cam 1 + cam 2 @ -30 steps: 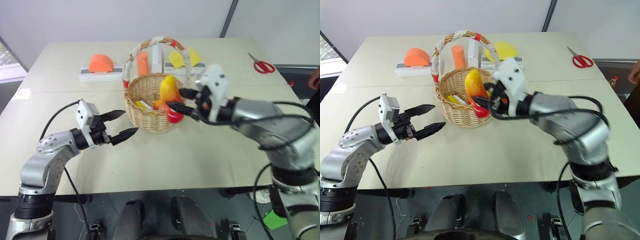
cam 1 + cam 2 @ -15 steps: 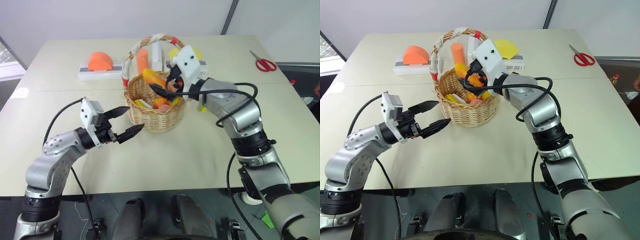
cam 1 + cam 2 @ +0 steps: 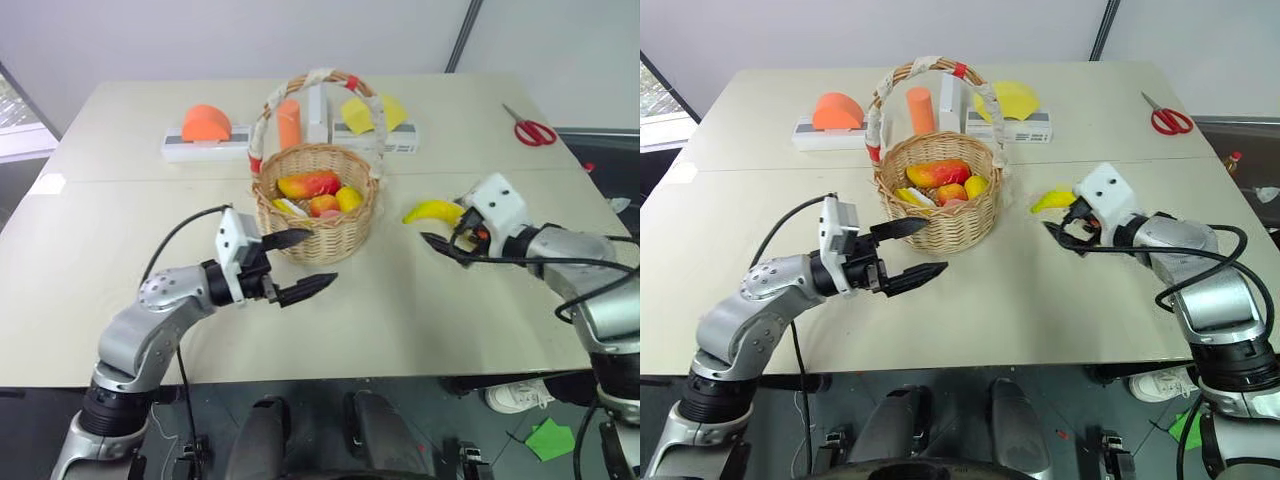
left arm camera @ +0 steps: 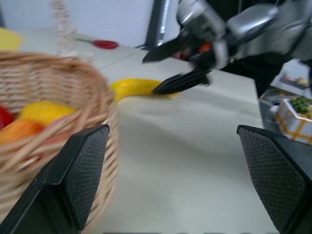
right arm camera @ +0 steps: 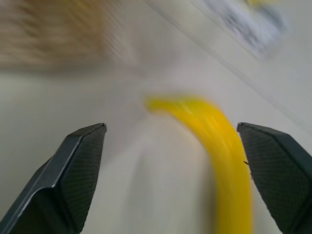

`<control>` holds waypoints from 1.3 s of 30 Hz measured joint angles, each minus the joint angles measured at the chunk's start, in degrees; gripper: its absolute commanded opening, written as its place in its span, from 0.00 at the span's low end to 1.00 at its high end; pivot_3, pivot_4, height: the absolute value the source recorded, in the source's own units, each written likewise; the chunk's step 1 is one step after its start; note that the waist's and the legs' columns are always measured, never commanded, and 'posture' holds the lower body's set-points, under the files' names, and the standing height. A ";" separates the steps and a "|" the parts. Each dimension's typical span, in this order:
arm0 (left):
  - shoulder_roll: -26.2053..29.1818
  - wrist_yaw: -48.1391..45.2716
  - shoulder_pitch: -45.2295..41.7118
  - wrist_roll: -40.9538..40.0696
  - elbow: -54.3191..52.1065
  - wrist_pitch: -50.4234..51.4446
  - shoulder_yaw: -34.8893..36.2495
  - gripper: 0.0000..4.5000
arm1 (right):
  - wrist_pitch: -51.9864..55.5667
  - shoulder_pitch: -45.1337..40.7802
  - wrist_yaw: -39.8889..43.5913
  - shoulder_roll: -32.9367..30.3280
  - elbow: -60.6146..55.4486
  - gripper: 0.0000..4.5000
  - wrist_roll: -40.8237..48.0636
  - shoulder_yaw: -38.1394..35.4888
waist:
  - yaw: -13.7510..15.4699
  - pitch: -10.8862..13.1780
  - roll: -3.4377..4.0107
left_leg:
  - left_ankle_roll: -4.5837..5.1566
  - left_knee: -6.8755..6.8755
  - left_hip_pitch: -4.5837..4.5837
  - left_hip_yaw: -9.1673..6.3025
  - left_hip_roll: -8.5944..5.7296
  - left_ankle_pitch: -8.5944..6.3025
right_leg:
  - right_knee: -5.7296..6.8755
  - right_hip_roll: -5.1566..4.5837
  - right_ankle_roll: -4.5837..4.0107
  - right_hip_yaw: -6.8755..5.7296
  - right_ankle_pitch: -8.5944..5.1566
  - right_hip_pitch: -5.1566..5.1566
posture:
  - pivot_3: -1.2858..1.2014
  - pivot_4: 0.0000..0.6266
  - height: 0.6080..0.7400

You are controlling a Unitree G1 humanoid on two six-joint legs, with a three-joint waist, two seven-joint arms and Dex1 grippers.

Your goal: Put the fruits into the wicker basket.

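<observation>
Round tan woven wicker basket (image 3: 940,195) sat mid-tabletop (image 3: 1020,290); elongated red-to-yellow mango (image 3: 938,173) and small round pink-red peach (image 3: 951,192) inside; curved yellow banana (image 3: 1052,200) on tabletop to its right.

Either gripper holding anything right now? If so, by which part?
Nothing is held. The left gripper is open and empty beside the basket. The right gripper is open, next to the banana on the table, not gripping it.
</observation>
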 measured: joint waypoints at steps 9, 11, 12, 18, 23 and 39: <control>-0.21 -0.09 -0.29 0.48 0.02 -0.11 -1.02 1.00 | -1.32 -5.07 -2.67 5.56 18.32 0.88 -1.63 -2.54 | 0.15 -0.01 0.02 | 0.00 0.01 0.00 0.00 0.00 0.01 | 0.03 0.01 0.00 0.03 0.01 -0.01 | 0.52 0.24 1.00; -0.15 -0.08 -0.20 0.50 0.01 -0.18 -1.00 1.00 | -1.07 -5.51 -2.52 6.49 19.37 0.70 -0.97 -3.23 | 0.16 -0.01 0.02 | 0.00 0.01 -0.02 0.01 0.00 0.00 | 0.02 0.00 0.00 0.03 0.00 0.00 | 0.52 0.24 1.00; -0.08 -0.07 -0.06 0.51 0.00 -0.21 -1.00 1.00 | -1.02 -5.57 -2.49 7.00 19.75 0.58 -0.66 -3.67 | 0.19 -0.01 0.02 | 0.00 0.01 -0.02 0.01 0.00 0.00 | 0.02 -0.01 0.00 0.04 0.00 0.00 | 0.52 0.24 1.00; 0.07 -0.01 0.27 0.52 0.00 -0.86 -0.87 1.00 | -0.38 -5.57 -2.53 7.65 19.79 0.07 -0.14 -4.64 | 0.25 -0.01 0.03 | 0.00 0.01 -0.02 0.00 -0.01 0.01 | 0.03 -0.01 0.01 0.03 0.01 -0.01 | 0.52 0.24 1.00; 0.56 1.13 0.58 0.64 0.06 -2.45 2.10 1.00 | -1.23 -2.67 0.91 5.84 8.80 0.07 1.36 -5.30 | 0.11 -0.01 0.04 | 0.00 0.00 -0.01 -0.03 0.02 0.00 | 0.04 0.02 0.01 0.03 0.00 -0.01 | 0.52 0.24 1.00; 7.01 1.77 6.65 -1.31 3.47 -3.43 15.91 1.00 | 11.36 -22.35 -1.36 21.45 -8.30 0.07 12.18 8.15 | 0.07 -0.02 0.03 | -0.06 0.03 -0.04 -0.32 0.11 0.03 | 0.14 -0.07 -0.01 -0.01 0.01 -0.09 | 0.52 0.24 1.00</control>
